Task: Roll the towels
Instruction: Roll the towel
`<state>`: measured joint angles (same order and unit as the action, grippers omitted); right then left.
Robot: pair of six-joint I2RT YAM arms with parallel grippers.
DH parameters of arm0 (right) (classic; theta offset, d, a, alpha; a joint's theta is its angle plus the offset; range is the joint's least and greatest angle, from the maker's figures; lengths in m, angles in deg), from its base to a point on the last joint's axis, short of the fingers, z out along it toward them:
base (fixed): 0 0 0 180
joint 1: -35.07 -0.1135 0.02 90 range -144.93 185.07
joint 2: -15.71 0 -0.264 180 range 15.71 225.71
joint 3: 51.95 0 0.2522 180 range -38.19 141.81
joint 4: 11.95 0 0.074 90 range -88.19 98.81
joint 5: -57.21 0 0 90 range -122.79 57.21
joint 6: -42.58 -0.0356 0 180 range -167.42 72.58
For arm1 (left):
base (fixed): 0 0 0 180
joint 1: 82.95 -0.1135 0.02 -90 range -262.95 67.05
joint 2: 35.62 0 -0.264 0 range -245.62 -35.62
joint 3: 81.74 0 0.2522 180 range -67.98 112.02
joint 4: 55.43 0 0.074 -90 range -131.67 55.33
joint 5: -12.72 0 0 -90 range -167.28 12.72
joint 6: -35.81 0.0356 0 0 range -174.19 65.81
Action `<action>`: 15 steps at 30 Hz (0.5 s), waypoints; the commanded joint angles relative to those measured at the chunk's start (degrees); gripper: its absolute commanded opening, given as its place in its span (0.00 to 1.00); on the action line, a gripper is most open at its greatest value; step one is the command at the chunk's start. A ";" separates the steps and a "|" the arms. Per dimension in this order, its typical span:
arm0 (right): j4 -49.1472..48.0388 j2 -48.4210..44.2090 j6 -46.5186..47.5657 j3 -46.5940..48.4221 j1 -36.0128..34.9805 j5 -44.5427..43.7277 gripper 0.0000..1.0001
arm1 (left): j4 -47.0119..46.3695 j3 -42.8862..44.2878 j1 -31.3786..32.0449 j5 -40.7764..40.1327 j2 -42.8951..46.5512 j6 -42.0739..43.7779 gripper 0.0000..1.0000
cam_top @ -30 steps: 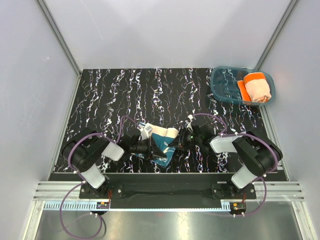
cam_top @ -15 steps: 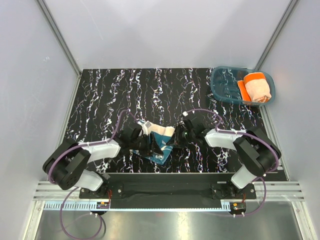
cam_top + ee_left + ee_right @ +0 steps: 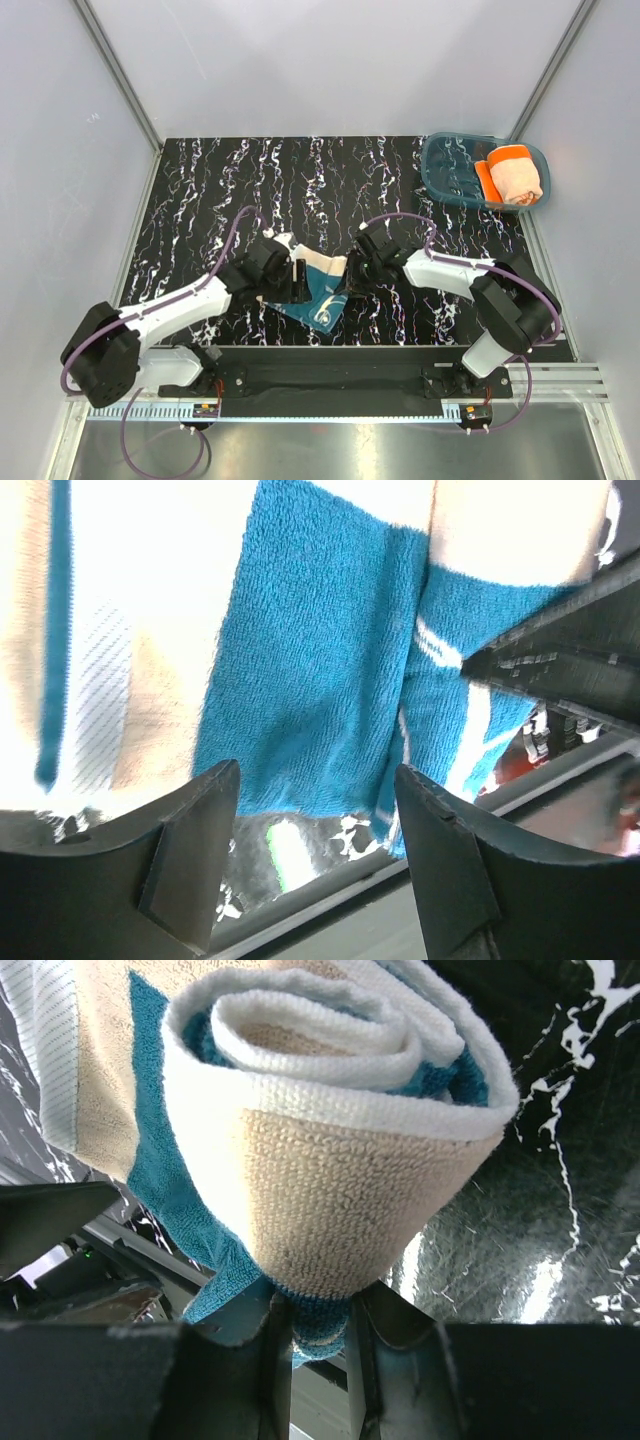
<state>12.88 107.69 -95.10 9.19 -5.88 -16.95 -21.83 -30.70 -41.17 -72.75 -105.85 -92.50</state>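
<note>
Right gripper (image 3: 316, 1312) clamped on the teal towel (image 3: 320, 292); left gripper (image 3: 316, 780) released.
The 2 arms meet at the near middle of the marbled table (image 3: 200, 200), where the teal towel lies partly rolled, cream back outward. The right jaws pinch a low fold at the roll's end. The left jaws stand well apart, close over the flat teal part, with nothing between them; contact cannot be told. The rolled orange towel (image 3: 516, 176) sits in the blue tray (image 3: 448, 170) at the far right corner.

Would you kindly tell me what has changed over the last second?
The left arm stretched out and its jaws opened off the dark teal cloth towel. The right arm barely moved, jaws still pinching the rolled end. The rolled orange towel in the blue plastic tray stayed.
</note>
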 commanded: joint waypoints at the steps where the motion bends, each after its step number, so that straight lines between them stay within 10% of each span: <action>1: 7.30 0.83 1.98 1.84 -0.97 -3.00 0.01 | 5.82 4.55 5.92 -14.43 3.61 3.32 0.69; 15: 13.45 5.92 1.28 7.91 -2.03 -3.97 0.01 | 7.15 10.53 29.13 -34.24 -0.50 8.33 0.69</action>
<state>21.40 111.80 -94.58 16.07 -6.80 -17.67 -13.92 -23.29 -15.07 -100.55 -104.06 -86.51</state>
